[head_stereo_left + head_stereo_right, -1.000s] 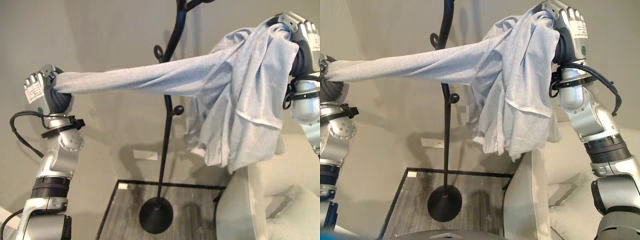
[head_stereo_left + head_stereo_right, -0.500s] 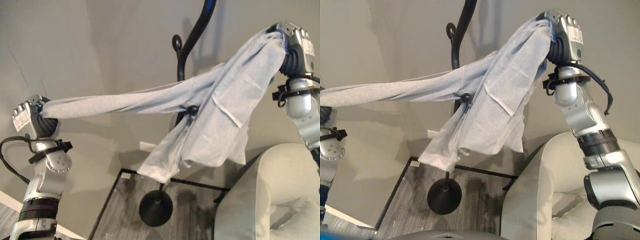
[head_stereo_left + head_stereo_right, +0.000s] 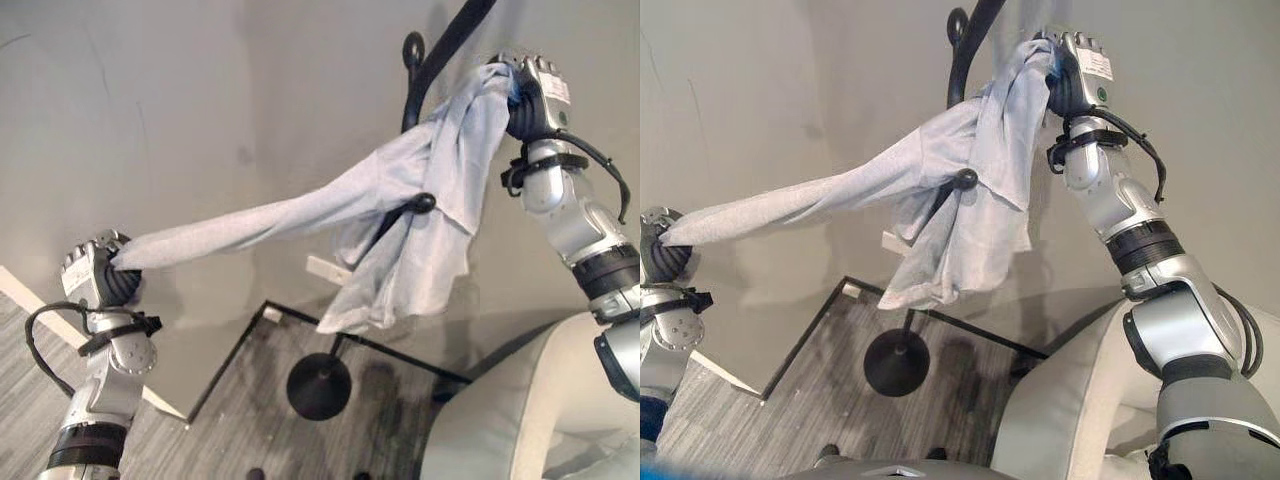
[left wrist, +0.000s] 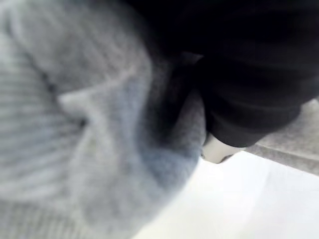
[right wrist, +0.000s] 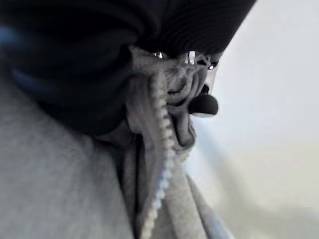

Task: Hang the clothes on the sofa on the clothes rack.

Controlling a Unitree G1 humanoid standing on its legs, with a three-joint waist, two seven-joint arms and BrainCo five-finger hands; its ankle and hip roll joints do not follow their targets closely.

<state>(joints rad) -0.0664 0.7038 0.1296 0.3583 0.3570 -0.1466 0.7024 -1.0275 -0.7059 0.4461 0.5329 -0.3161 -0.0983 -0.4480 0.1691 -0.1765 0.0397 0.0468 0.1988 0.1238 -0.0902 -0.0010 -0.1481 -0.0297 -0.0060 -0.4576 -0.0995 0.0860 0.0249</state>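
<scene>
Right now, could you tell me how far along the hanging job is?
Done: the grey garment is off the sofa. In hand: the left robot hand and right robot hand stretch it against the clothes rack, draped around a knob. Left: settling it and letting go.

Grey wall point(image 3: 200, 90); dark-edged grey plank floor.

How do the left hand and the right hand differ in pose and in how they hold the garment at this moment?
The right hand is raised high beside the clothes rack; the left hand sits much lower, far out from it. The right hand grips the bunched body of the light grey garment, which hangs below it; the left hand grips a stretched-out end. Both are closed on the cloth.
</scene>
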